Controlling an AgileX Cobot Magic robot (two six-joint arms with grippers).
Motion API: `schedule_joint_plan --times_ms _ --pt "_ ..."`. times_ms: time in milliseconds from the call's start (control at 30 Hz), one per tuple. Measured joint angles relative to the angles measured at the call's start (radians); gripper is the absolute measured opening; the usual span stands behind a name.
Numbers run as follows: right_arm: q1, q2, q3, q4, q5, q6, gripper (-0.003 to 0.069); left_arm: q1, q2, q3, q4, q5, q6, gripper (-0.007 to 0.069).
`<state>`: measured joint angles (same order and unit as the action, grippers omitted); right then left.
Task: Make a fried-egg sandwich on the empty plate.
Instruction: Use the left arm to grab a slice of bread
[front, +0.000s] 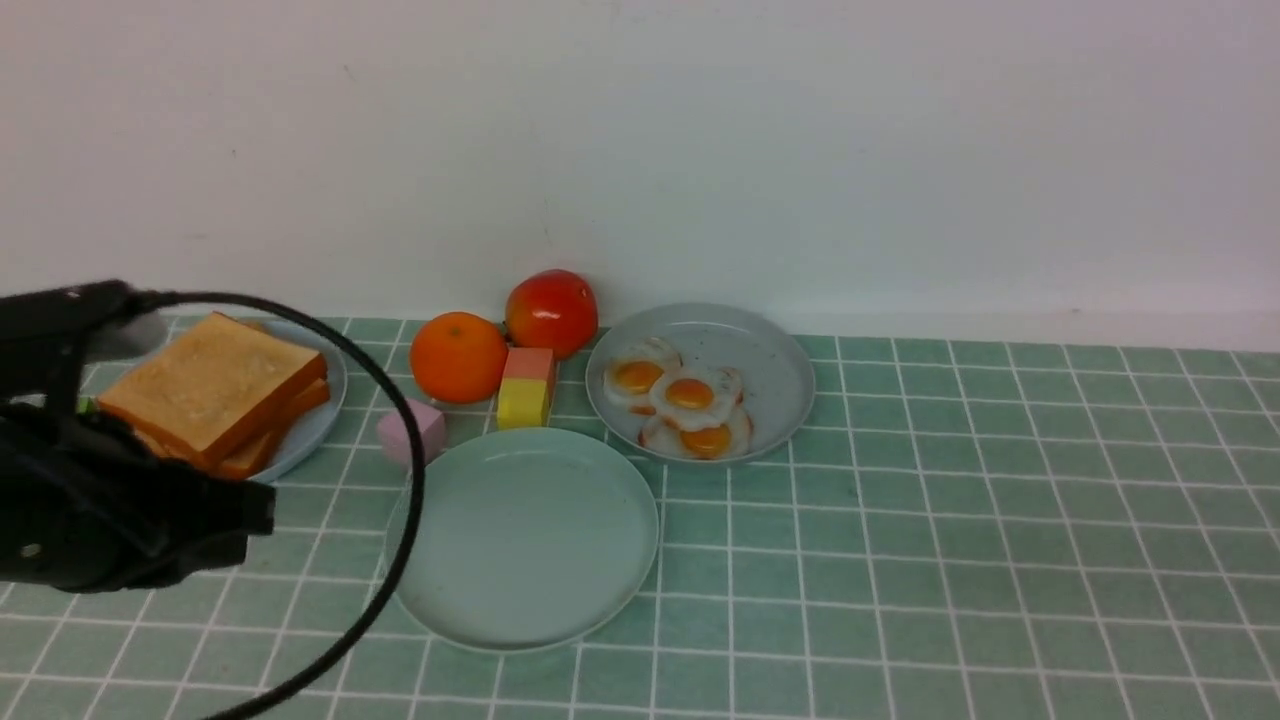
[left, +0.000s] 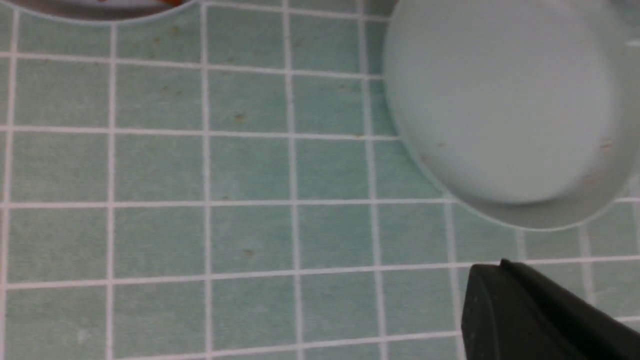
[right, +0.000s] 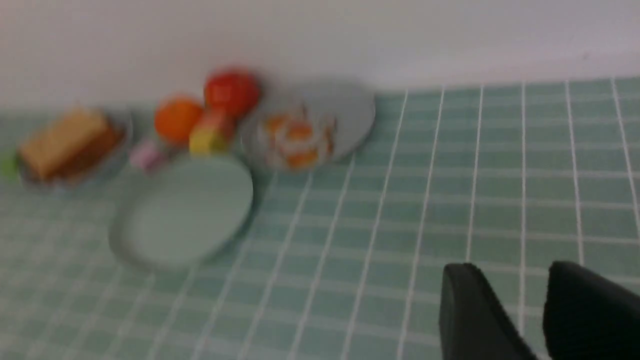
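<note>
While the plate (front: 525, 540) lies bare at centre, toast (front: 215, 385) fills the left dish (front: 325, 410) and three eggs (front: 690, 400) the far dish (front: 770, 370). Only my right wrist view shows the right gripper (right: 545, 310), parted and empty; the left gripper (front: 235, 525) I can't tell.

front: forward | left wrist: close, downward | right wrist: oblique — 3 share mint plate (front: 520, 540) (left: 500, 100) (right: 185, 210)

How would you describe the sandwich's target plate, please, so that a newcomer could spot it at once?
Three plates sit on the green tiled table by the white wall. The empty plate is the nearest one, just in front of the orange. It alone holds nothing; its neighbours carry toast and fried eggs.
</note>
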<state>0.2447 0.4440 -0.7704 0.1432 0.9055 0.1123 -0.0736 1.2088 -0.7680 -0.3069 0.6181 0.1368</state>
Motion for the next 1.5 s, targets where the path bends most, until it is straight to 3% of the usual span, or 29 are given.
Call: schedule_joint_plan --times_ms 133,267,433,567,667,767,1033,1500 --pt "0.005 0.140 -0.135 0.016 0.148 -0.085 0.0242 0.000 0.089 -0.046 0.035 -0.003 -0.001 -0.0013" --pt "0.005 0.209 -0.176 0.090 0.158 -0.172 0.0242 0.000 0.165 -0.122 0.095 -0.023 -0.050 -0.0013" --pt "0.005 0.230 -0.177 0.236 0.145 -0.299 0.0242 0.000 0.297 -0.257 0.269 -0.040 -0.172 -0.0002" --pt "0.005 0.230 -0.182 0.325 0.140 -0.385 0.0242 0.000 0.410 -0.375 0.425 -0.027 -0.246 0.0065" --pt "0.005 0.230 -0.182 0.356 0.144 -0.408 0.0242 0.010 0.485 -0.451 0.474 -0.013 -0.256 0.0132" --pt "0.005 0.230 -0.182 0.367 0.160 -0.417 0.0242 0.029 0.547 -0.501 0.484 0.003 -0.223 0.0183" --pt "0.005 0.230 -0.182 0.370 0.208 -0.420 0.0242 0.046 0.618 -0.539 0.479 0.032 0.058 0.0292" --pt "0.005 0.230 -0.182 0.373 0.179 -0.421 0.0242 0.046 0.706 -0.547 0.558 -0.120 0.090 0.0330"
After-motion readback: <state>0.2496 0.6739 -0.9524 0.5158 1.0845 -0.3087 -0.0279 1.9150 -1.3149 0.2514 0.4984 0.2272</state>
